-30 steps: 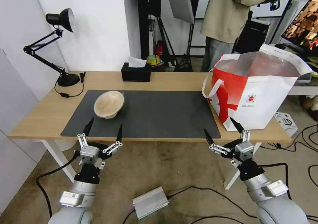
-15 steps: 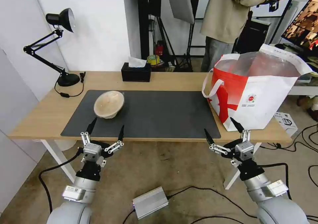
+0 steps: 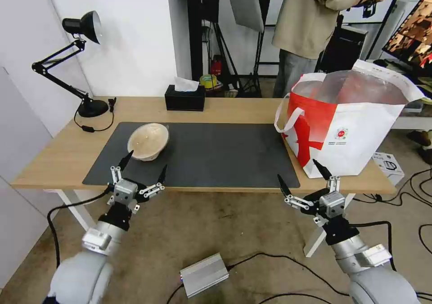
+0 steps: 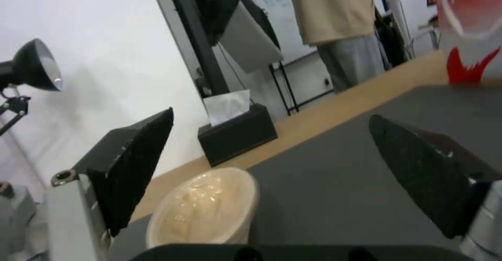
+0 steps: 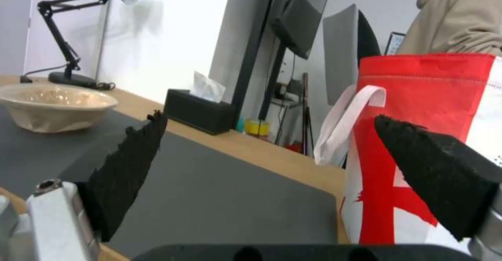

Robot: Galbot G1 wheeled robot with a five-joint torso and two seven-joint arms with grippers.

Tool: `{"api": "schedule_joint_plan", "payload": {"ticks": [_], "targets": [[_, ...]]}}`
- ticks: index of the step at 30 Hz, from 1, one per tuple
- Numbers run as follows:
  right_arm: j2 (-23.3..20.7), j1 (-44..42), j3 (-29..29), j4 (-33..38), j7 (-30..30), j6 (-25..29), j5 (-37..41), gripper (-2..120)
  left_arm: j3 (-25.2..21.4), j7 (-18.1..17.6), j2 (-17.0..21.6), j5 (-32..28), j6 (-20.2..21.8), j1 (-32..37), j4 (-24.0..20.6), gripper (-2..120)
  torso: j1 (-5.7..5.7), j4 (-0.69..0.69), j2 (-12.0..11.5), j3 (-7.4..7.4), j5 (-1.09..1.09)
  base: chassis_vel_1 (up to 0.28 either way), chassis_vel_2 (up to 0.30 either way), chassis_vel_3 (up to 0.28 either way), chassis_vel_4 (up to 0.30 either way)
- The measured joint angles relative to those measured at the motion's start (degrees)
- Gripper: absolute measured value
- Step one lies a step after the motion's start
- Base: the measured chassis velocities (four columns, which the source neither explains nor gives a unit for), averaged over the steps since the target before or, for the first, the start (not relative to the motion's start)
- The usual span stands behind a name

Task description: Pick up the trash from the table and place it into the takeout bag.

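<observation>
Left gripper (image 3: 141,163) hangs at the lower left of the head view, over the near edge of the table (image 3: 54,153), its black fingers (image 3: 124,160) spread wide and holding nothing. Just beyond its tips sits the beige lidded bowl (image 3: 148,141), resting on the left part of the dark grey mat (image 3: 216,155); the bowl is the one piece of trash on the table top. In the left wrist view the same bowl (image 4: 204,208) lies low between the two spread fingers (image 4: 133,163), near them but not touched.

At the upper left a black desk lamp (image 3: 76,56) stands on the table's far corner, its cord looping on the wood. Further right, along the table's far edge, a black tissue box (image 3: 184,98) sits with a white tissue sticking up; the right wrist view shows it (image 5: 201,114) behind the mat.

Toward the right of the head view the big white-and-red takeout bag (image 3: 351,124) stands upright on the table's right end, mouth open, silvery lining showing, a white handle hanging off its left side. A small round red logo (image 3: 341,134) is printed on its white face with lines of small writing beneath, too small to read.

Right gripper (image 3: 303,178) is at the lower right, in front of the table's near edge and just below the bag, fingers likewise splayed and empty. In the right wrist view the bag (image 5: 423,135) rises close between the fingers (image 5: 434,174).

On the floor under the table lie a silver box (image 3: 204,274) and black cables.
</observation>
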Motion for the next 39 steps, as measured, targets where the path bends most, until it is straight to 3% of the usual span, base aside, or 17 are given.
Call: {"api": "schedule_joint_plan", "payload": {"ticks": [14,22,39], "targets": [[0.0,0.01,-0.01,0.0,0.02,-0.02,0.01,100,2.08,0.23,11.09,-1.79,5.11,-7.47,5.02,100,0.0,0.0,0.0,0.0,0.0,0.0,0.0,0.0,0.0],[0.0,0.01,-0.01,0.0,0.02,-0.04,0.01,100,3.11,1.89,15.3,-2.38,7.45,-10.38,6.37,100,0.0,0.0,0.0,0.0,0.01,0.0,0.0,0.0,0.0],[0.0,0.01,-0.01,0.0,0.02,-0.05,0.01,100,8.39,3.71,18.4,-2.68,9.37,-17.28,10.22,100,0.0,0.0,0.0,0.0,0.01,0.0,0.0,0.0,0.0]]}}
